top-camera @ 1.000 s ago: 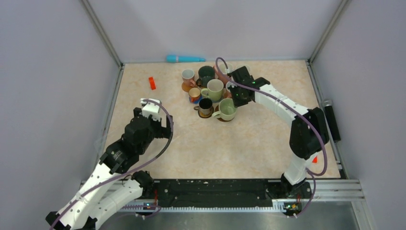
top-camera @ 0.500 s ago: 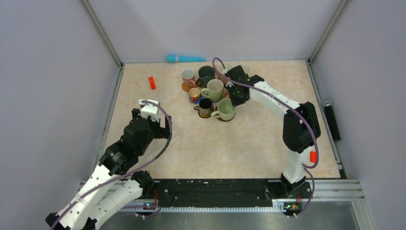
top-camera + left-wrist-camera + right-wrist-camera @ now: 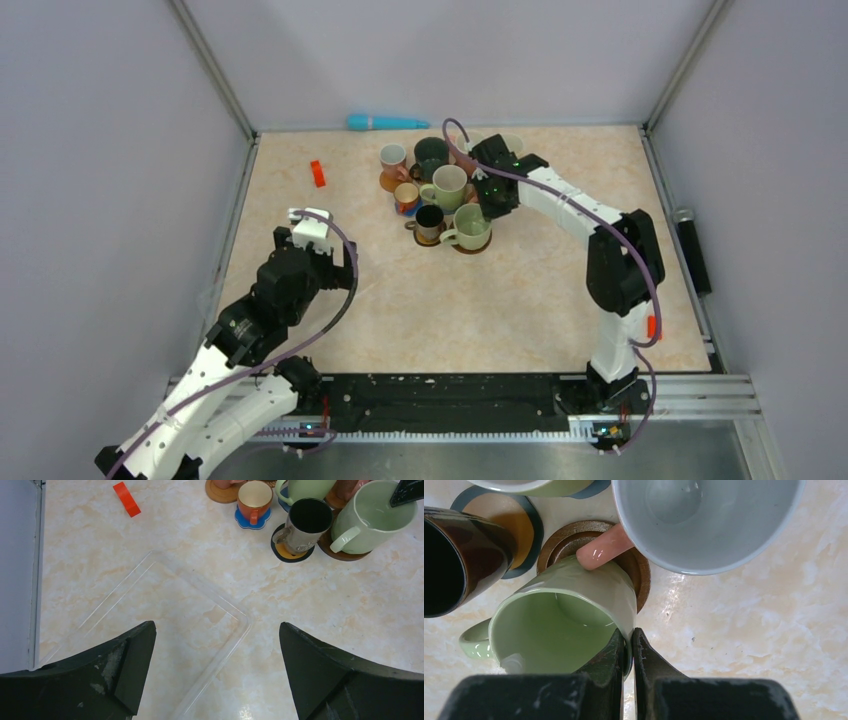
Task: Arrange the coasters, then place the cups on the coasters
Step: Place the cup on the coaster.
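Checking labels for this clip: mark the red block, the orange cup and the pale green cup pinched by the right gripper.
red block [image 3: 126, 499]: left wrist view, top face.
orange cup [image 3: 254, 495]: left wrist view, cream inside.
pale green cup [image 3: 549, 630]: right wrist view, inner wall.

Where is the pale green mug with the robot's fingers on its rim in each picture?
Top external: pale green mug, lower right of the cup cluster.
Left wrist: mug at top right.
Right wrist: mug at lower left, right gripper pinching its rim.
Shared landmark: black mug on its handle side.
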Tool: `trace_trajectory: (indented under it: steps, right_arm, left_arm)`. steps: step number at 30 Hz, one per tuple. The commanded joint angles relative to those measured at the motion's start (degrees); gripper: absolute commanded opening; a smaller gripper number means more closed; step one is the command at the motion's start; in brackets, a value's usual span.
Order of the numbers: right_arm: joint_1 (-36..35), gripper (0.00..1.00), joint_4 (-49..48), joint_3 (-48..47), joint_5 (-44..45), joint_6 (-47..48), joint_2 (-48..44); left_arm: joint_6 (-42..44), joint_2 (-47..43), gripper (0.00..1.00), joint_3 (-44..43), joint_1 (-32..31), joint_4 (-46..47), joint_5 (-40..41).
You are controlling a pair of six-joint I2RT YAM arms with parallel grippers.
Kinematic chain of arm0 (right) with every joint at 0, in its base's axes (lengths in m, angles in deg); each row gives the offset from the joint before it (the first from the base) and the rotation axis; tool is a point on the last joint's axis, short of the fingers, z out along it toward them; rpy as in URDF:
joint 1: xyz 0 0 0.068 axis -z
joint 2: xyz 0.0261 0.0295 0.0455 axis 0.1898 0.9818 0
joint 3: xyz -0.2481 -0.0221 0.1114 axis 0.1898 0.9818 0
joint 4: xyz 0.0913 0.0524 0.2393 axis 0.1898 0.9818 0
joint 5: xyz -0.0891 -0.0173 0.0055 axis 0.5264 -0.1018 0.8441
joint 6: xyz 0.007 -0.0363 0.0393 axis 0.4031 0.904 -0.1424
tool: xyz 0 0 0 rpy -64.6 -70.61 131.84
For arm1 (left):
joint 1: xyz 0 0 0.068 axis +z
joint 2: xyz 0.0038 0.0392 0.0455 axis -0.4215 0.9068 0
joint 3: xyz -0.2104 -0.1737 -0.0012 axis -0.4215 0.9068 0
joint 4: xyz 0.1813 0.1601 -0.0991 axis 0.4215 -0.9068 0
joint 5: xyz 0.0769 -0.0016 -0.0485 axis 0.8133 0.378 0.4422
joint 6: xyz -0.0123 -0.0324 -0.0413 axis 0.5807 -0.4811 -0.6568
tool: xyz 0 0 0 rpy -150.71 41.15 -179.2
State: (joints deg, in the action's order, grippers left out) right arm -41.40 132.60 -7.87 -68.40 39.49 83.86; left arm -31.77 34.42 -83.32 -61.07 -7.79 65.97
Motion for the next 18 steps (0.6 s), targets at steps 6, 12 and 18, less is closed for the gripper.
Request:
trace_trajectory:
  steps: [6,12,18]
  right_arm:
    - [0.08,0.00,-2.94,-4.86,1.16,-2.20,1.28]
    - [0.13,0.05,-2.75,-4.99,1.19,-2.27,1.75]
    - [0.06,0.30,-2.30,-4.90,0.63,-2.82,0.38]
  left_arm:
    - [0.60,-0.04,0.99,0.00,0.15,2.20,0.49]
    - [0.63,-0.08,0.99,0.00,0.12,2.19,0.35]
    - [0.67,0.08,0.99,0.02,0.13,2.21,0.05]
